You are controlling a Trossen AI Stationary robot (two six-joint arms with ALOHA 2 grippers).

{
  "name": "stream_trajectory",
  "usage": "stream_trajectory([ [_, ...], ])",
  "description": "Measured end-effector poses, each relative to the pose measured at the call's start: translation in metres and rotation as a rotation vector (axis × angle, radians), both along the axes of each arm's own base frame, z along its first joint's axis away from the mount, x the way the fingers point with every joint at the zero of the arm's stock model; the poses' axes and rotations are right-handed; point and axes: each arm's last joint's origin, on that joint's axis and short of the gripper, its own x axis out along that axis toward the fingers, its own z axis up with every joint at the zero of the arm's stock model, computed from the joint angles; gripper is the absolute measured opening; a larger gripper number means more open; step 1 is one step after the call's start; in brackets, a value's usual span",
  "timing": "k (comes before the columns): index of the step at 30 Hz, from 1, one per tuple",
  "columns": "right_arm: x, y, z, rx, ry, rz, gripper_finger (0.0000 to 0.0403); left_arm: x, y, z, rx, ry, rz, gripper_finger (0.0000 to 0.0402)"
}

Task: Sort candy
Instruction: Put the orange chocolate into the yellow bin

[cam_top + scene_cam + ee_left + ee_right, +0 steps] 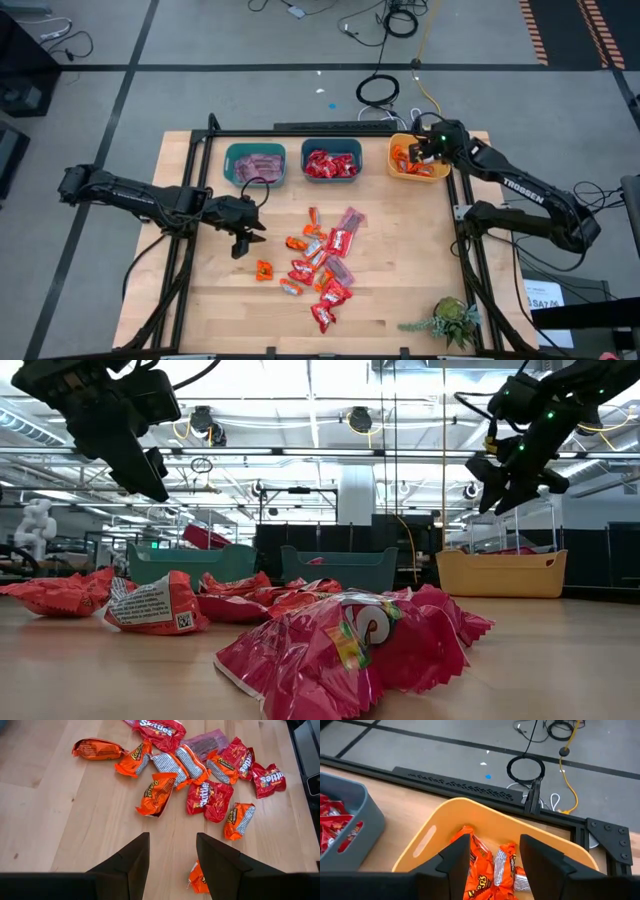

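Three bins are lining my table's [200, 300] far edge: two teal, one yellow bin [427, 842] holding orange Reese's packets. Loose candy [322, 262], reading Skittles and Reese's, is lying mid-table. My right gripper [492, 857] is hovering open and empty over yellow; my left gripper [172, 857] is hanging open, empty, beside the candy.

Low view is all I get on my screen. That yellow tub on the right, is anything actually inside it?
Observer: Yes, the yellow bin holds orange-wrapped candy.
Operator: And the claw hanging above it?
Observer: The right gripper is open over the bin, holding nothing.
Operator: What about the other claw?
Observer: The left gripper is open above the table, with nothing between its fingers.
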Motion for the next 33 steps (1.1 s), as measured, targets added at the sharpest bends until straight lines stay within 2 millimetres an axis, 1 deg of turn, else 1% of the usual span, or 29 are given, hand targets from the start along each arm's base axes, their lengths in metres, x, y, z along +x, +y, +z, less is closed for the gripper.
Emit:
stream_trajectory([
  [6,-0.003,0.002,0.004,-0.024,-0.009,0.0,0.0184,0.0,0.0,0.0,0.0,0.0,0.0,0.0171],
  [9,-0.003,0.003,0.007,-0.04,-0.022,-0.001,0.0208,0.0,0.0,0.0,0.0,0.0,0.0,0.0171],
  [15,-0.004,0.004,0.011,-0.071,-0.046,-0.002,0.0268,0.0,0.0,0.0,0.0,0.0,0.0,0.0171],
  [18,-0.004,0.004,0.011,-0.062,-0.062,-0.011,0.0285,0.0,0.0,0.0,0.0,0.0,0.0,0.0171],
  [21,-0.004,0.004,0.01,-0.036,-0.109,-0.034,0.0291,0.0,0.0,0.0,0.0,0.0,0.0,0.0171],
  [24,-0.001,0.006,0.011,0.018,-0.188,0.037,0.0292,0.0,0.0,0.0,0.0,-0.001,0.0,0.0171],
  [27,0.006,0.008,0.014,0.038,-0.247,0.194,0.0289,0.0,0.0,0.0,0.0,-0.001,0.0,0.0171],
  [33,0.022,0.023,0.012,0.05,-0.194,0.445,0.0269,0.0,0.0,0.0,0.0,-0.001,0.0,0.0171],
])
